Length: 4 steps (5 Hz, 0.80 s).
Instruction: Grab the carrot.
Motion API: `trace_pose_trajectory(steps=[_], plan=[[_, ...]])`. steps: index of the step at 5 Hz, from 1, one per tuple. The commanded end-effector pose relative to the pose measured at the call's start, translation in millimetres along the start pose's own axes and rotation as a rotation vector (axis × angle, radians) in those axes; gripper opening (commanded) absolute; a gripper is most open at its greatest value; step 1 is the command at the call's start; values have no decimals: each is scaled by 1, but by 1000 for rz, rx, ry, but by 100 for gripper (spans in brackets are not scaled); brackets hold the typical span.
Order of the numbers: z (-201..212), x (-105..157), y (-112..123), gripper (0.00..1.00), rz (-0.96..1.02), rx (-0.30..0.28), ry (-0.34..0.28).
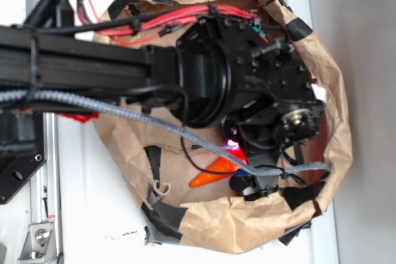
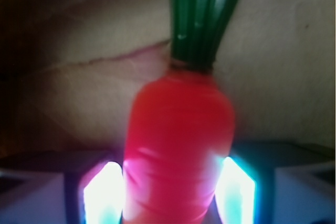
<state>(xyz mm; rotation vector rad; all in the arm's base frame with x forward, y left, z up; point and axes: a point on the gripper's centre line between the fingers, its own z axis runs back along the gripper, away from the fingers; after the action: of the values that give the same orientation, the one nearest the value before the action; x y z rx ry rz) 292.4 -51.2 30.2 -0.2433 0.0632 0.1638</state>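
Worktop (image 1: 80, 214): white surface, seen from above in the exterior view, with a metal rail along its left edge
Paper bag (image 1: 337, 115): wide brown paper bag, rim rolled down and patched with strips of black tape; it rings the whole work area like a shallow bowl
Arm (image 1: 74, 63): black WidowX arm reaching in from the left across the bag, red wires and a grey braided cable running along it; its wrist hides most of the bag's floor
Gripper (image 1: 257, 180): low inside the bag near its lower rim, a pink glow beside it
Carrot (image 2: 178, 150): lies on the bag's paper floor; in the exterior view only its orange tapered end pokes out left of the gripper; in the wrist view the thick body fills the space between the two lit fingers (image 2: 104, 195), the dark green top pointing away
Jaws: set either side of the carrot's body and very close to it; whether they already press on it I cannot tell
Handling, as a judgement: a light, stiff plastic toy, smooth and tapered, so it could squirt out toward the thin end
Where to hold: the thick part just below the green top, where the jaws stand now
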Motion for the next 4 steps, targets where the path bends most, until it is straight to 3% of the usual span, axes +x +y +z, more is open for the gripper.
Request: trace_pose_trajectory(steps=[1,2,3,4], plan=[[47,-4,-1,0,-115,144,-163],[101,-17,14,0,-152,164,-228],[154,-29,22,0,-175,175,-242],[188,-40,17,0,-183,184,-238]])
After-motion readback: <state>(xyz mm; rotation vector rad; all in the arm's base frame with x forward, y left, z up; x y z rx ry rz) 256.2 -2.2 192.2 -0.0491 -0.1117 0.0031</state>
